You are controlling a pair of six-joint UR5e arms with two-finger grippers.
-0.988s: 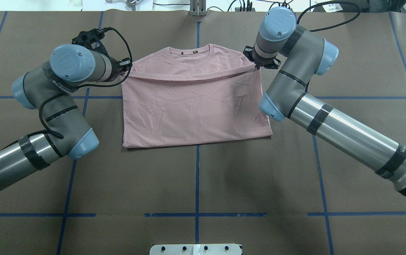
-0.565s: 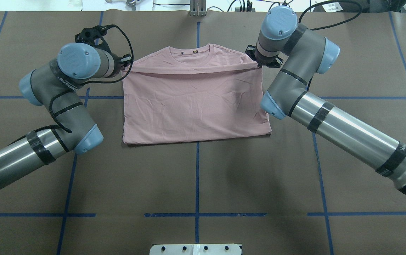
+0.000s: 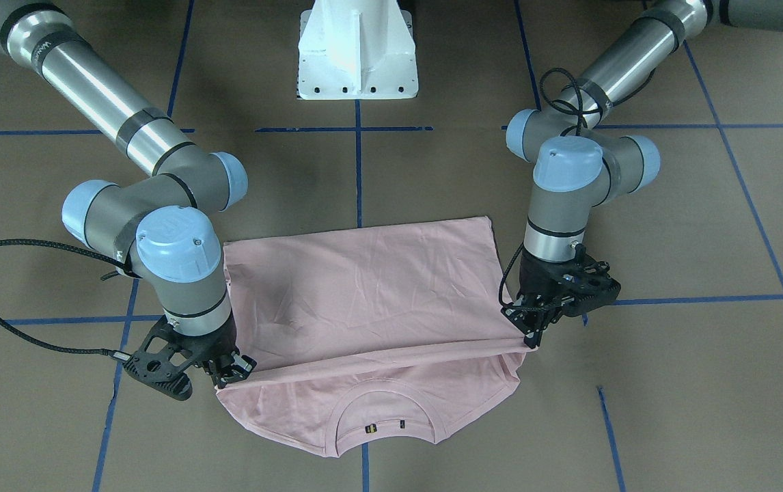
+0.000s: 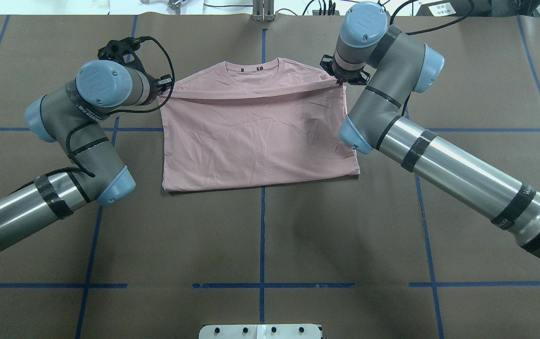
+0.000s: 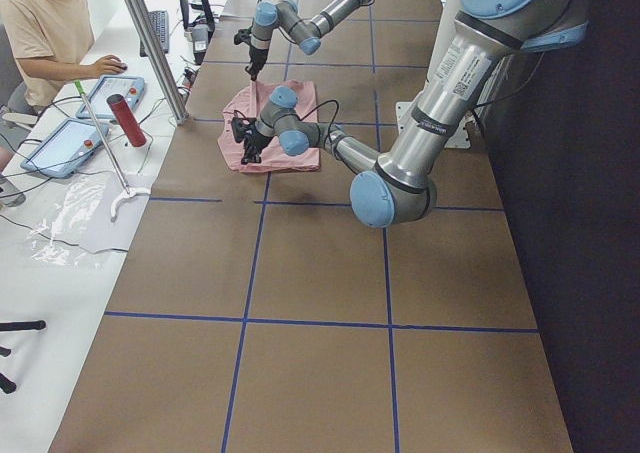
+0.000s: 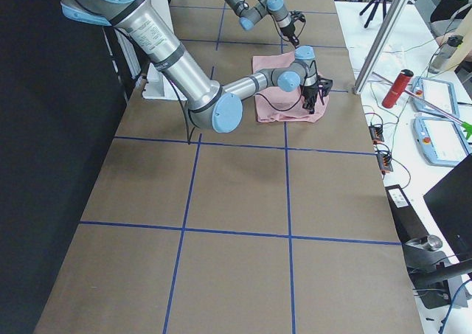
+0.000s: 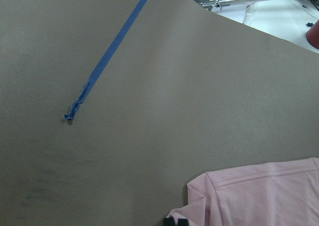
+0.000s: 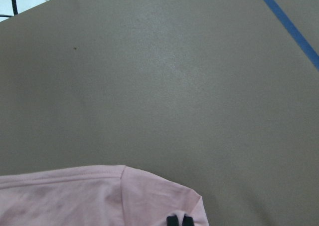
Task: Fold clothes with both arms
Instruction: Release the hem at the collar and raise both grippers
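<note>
- Two corners of the doubled-over edge are pinched: one by the left gripper [image 3: 531, 333], one by the right gripper [image 3: 231, 372], each pressed together on cloth.
- The pink shirt [image 4: 260, 136] lies flat on the worktop [image 4: 260, 235], its lower half drawn up toward the collar [image 3: 381, 393].
- It is probably light and limp and will sag between holds; grip the corners and keep the edge taut.

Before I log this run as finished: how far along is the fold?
Done: no sleeves stick out, T-shirt doubled over, its edge brought near the collar. In hand: left gripper and right gripper pinch that edge's corners, taut. Left: lay down, release, perhaps fold again.
</note>
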